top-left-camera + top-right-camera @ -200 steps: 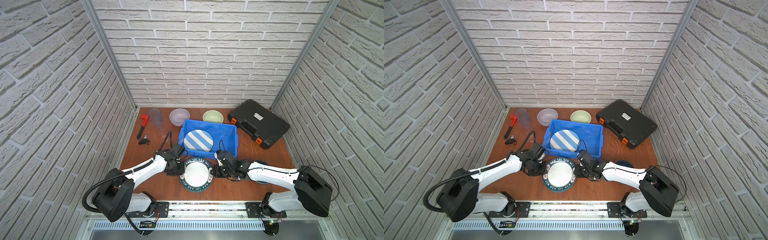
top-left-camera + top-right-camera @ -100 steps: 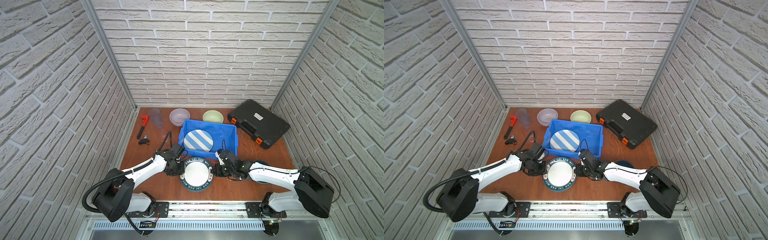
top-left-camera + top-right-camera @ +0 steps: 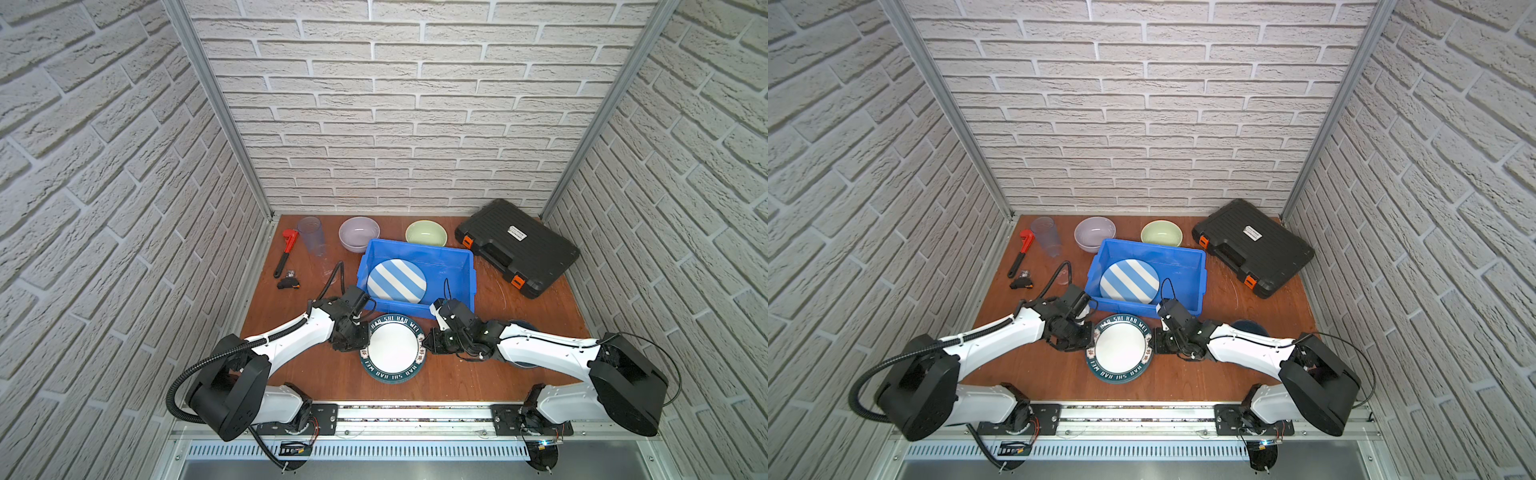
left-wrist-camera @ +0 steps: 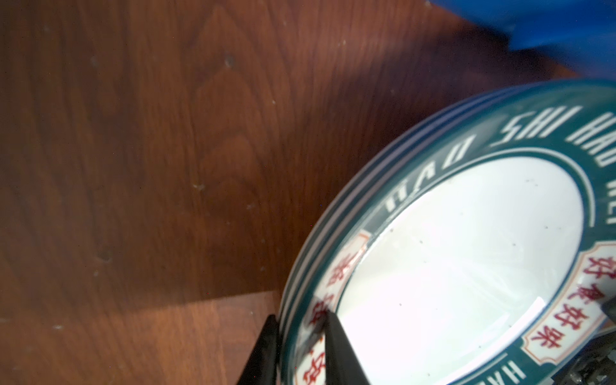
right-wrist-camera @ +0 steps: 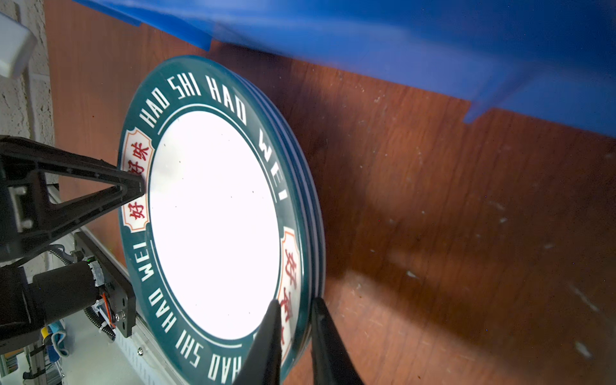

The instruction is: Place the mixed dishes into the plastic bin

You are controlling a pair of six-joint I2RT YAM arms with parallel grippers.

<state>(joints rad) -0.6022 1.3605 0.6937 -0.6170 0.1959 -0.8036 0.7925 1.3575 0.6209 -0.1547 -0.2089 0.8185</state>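
the teal lettered plate (image 3: 394,348) (image 3: 1120,348) lies at the near middle of the wooden table (image 3: 316,374), between the two grippers. the left gripper (image 3: 365,333) (image 3: 1091,332) is at its left rim and the right gripper (image 3: 424,341) (image 3: 1152,341) at its right rim. in the left wrist view, the left gripper (image 4: 300,316) is clamped on the plate (image 4: 450,266), with one finger on the lettered band and the other against the outer edge. in the right wrist view, the right gripper (image 5: 296,301) likewise pinches the rim of the plate (image 5: 213,223), one finger on each side. i cannot tell whether the plate rests on the table or is raised off it. the blue plastic bin (image 3: 449,270) (image 3: 1183,266) stands just beyond the plate, on its far side. the blue-white striped plate (image 3: 397,279) (image 3: 1129,279) lies inside the bin, towards its left. the lilac bowl (image 3: 359,233) and pale green bowl (image 3: 426,232) stand at the far edge behind the bin. a clear tumbler (image 3: 311,235) stands to their left, beside the red pipe wrench (image 3: 286,251). the black tool case (image 3: 517,247) lies at the far right.
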